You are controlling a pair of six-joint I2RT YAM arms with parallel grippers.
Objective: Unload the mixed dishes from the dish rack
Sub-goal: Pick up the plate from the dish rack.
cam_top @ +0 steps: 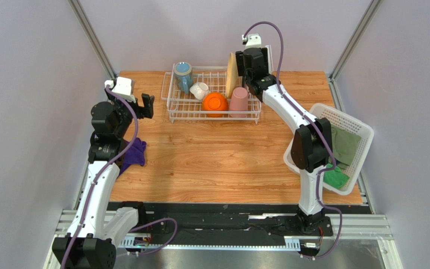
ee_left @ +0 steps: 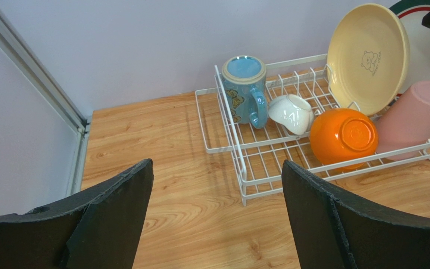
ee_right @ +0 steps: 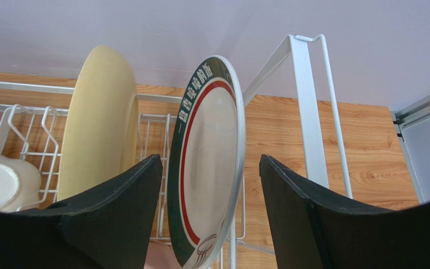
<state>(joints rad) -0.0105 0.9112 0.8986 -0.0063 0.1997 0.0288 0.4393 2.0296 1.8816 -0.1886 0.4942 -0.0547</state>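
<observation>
The white wire dish rack (cam_top: 214, 117) stands at the back of the table. It holds a blue mug (cam_top: 183, 75), a small white bowl (cam_top: 199, 89), an upturned orange bowl (cam_top: 215, 103), a pink tumbler (cam_top: 238, 101) and an upright cream-yellow plate (cam_top: 232, 75). My right gripper (ee_right: 210, 162) is open and straddles the upright dark-rimmed plate (ee_right: 206, 129), with a narrow gap showing on each side. The cream plate (ee_right: 99, 123) stands just left of it. My left gripper (ee_left: 217, 174) hangs open and empty over bare wood, left of the rack's near corner (ee_left: 242, 196).
A white lattice basket (cam_top: 357, 131) holding green cloths (cam_top: 343, 145) sits at the right edge beside my right arm. A purple cloth (cam_top: 135, 152) lies by the left arm. The rack's tall white end frame (ee_right: 307, 112) rises just right of the dark-rimmed plate.
</observation>
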